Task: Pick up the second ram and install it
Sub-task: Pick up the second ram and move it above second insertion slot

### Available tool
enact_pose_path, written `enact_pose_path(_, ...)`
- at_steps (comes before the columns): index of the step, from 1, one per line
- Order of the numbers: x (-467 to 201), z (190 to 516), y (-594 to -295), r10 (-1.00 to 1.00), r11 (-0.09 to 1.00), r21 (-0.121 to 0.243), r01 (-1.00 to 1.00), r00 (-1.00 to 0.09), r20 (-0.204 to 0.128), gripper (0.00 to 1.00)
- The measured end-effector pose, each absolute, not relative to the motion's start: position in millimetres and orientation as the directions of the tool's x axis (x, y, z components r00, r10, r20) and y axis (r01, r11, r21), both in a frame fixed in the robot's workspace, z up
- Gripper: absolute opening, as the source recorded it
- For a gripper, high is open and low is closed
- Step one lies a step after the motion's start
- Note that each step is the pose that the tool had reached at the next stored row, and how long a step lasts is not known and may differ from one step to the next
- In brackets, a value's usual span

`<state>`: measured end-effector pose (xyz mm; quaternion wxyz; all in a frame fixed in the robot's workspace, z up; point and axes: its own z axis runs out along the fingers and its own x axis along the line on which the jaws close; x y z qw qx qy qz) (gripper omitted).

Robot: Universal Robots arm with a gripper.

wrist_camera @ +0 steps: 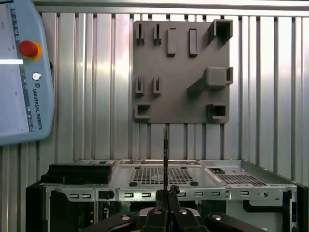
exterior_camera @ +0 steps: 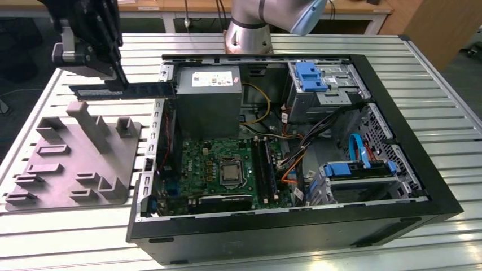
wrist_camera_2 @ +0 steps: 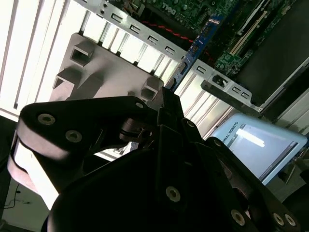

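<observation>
Exterior view | jaws clamp second ram (exterior_camera: 150, 88) over slatted metal table (exterior_camera: 75, 237) | wooden desks (exterior_camera: 354, 7) behind

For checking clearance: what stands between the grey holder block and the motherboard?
In the exterior view, the case's side wall stands between the holder block and the motherboard.

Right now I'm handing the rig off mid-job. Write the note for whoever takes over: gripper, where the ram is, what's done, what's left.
Gripper: shut on the second ram, which it holds roughly level in the air.
Position: over the gap between the grey holder block and the open computer case, at the exterior view's left.
Done: the ram is picked up and off the holder block.
Left: the ram is not yet inside the case and not seated on the motherboard.
</observation>
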<state>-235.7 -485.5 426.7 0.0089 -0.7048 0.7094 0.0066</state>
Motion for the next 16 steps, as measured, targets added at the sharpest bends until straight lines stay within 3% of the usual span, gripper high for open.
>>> enact_pose_path(16, -204, 427, -485, -1.000, 0.007, -0.003, -1.000, -0.006, -0.022, 0.12)
